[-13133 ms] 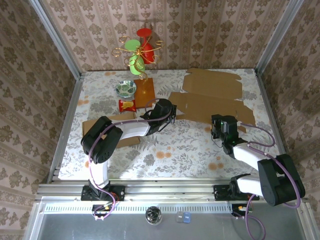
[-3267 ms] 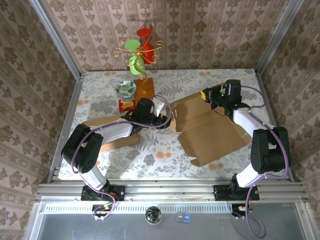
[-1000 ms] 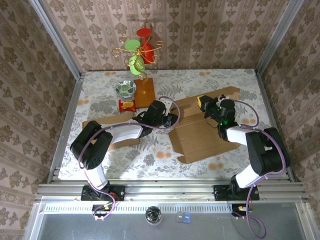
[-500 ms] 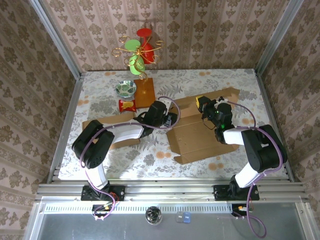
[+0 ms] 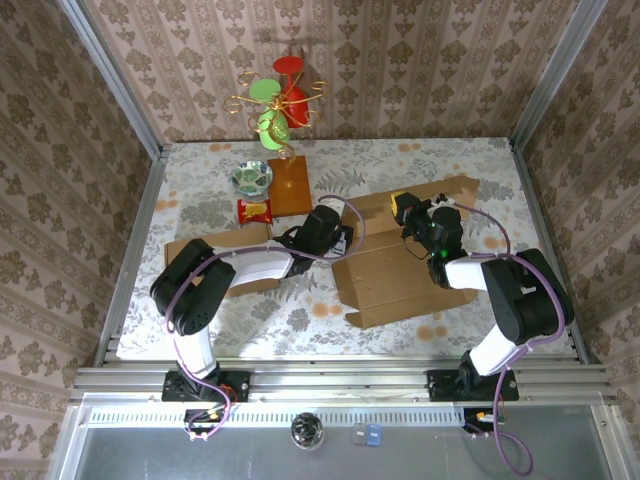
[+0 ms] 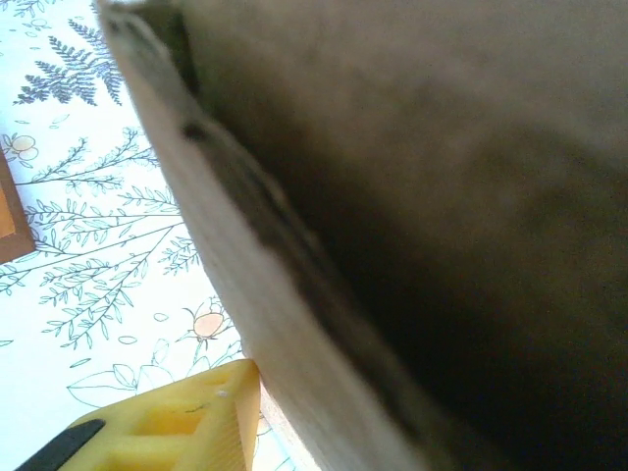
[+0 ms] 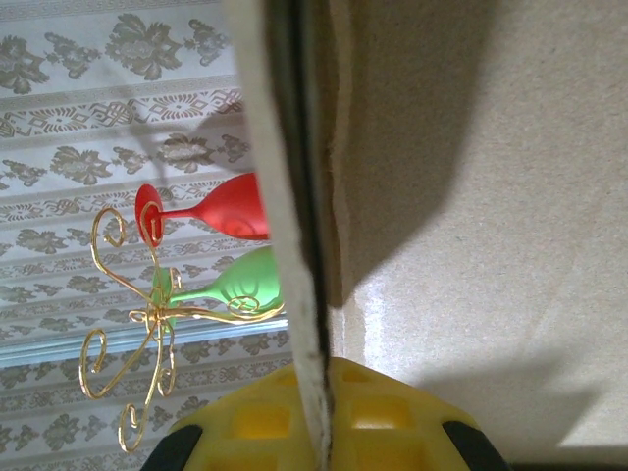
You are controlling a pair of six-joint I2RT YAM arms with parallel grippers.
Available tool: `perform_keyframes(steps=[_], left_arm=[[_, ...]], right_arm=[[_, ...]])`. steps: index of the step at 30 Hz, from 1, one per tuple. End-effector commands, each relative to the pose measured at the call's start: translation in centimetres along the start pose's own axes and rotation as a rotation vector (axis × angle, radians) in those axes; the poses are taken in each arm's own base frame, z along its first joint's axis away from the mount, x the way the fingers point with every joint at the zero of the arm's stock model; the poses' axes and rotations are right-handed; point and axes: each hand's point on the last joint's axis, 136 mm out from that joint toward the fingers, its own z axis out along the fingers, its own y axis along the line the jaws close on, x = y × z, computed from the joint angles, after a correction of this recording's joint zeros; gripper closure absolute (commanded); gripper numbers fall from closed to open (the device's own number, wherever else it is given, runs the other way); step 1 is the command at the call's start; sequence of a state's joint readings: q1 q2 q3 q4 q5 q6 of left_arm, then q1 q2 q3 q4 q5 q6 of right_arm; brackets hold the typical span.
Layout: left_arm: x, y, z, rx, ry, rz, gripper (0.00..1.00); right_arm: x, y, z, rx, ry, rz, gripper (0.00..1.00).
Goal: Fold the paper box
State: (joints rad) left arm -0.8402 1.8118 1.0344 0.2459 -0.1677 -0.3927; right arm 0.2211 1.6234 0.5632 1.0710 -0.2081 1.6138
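Box [image 5: 400, 280]: I see it on the desk [image 5: 450, 160], right of centre, partly folded.
Right jaws: clamped on the edge of the box's far flap.
Left jaws: at the box's left edge; they are apart, not gripping; I cannot tell whether they are closing.

Table [image 5: 300, 312], floral-patterned surface. The paper box [image 5: 400, 282] rests on it between left claw [image 5: 343, 243] and right claw [image 5: 403, 208], extending nearward. Left of left claw: flat cardboard sheet [image 5: 215, 240]. Beyond that sheet: red packet [image 5: 254, 209], bowl [image 5: 251, 177], wooden stand base [image 5: 289, 187].
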Motion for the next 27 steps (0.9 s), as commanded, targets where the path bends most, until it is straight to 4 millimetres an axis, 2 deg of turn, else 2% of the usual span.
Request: perform_keyframes(steps=[1, 8, 12, 21, 27], left_arm=[[0.2, -0.3, 0.7, -0.035, 0.014, -0.008, 0.62], [-0.2, -0.4, 1.0, -0.072, -0.001, -0.036, 0.65], [-0.3, -0.1, 1.1, -0.094, -0.012, -0.059, 0.72], [-0.4, 0.2, 1.5, -0.128, -0.007, -0.09, 1.0], [-0.5, 0.8, 1.3, -0.172, -0.008, -0.111, 1.0]], right_arm=[[2.0, -3.1, -0.2, 0.091, 0.065, 0.03, 1.0], [2.3, -3.1, -0.1, 0.091, 0.07, 0.033, 1.0], [2.3, -2.9, -0.1, 0.087, 0.071, 0.032, 1.0], [2.4, -2.9, -0.1, 0.091, 0.076, 0.034, 1.0], [2.5, -2.8, 0.0, 0.097, 0.08, 0.033, 1.0]])
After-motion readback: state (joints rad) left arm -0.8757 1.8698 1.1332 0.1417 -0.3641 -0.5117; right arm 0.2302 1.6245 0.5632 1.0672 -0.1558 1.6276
